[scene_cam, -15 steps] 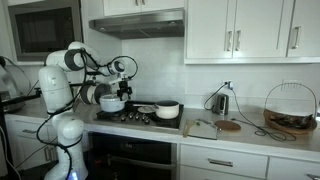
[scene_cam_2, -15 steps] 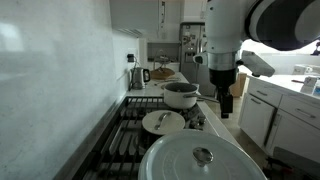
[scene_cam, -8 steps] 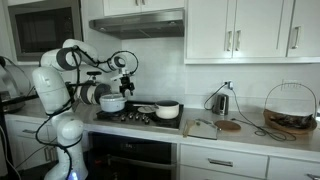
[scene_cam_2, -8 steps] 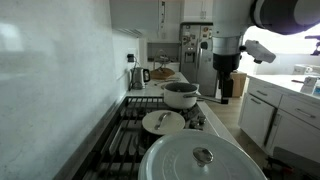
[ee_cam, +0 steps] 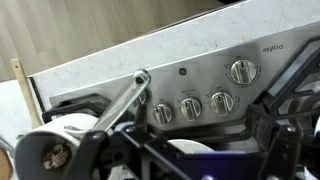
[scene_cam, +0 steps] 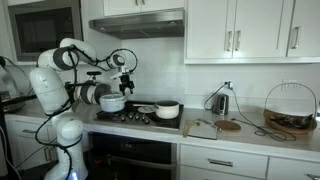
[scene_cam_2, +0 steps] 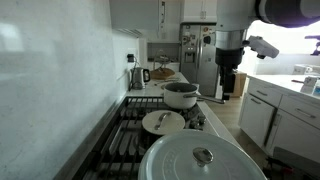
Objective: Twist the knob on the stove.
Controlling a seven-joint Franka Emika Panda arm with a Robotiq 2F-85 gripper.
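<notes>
Black grates [scene_cam_2: 122, 142] mark the stove [scene_cam: 140, 116], set into the counter surface [scene_cam: 245, 134]; its steel front edge carries a row of knobs [ee_cam: 190, 108], seen from above in the wrist view. Since a second ago the hand [scene_cam_2: 227, 86] has risen further off that front edge, released and holding nothing. It hangs in open air above the knobs, well clear of the grey pot [scene_cam_2: 181, 95] and the white lid [scene_cam_2: 200, 160].
</notes>
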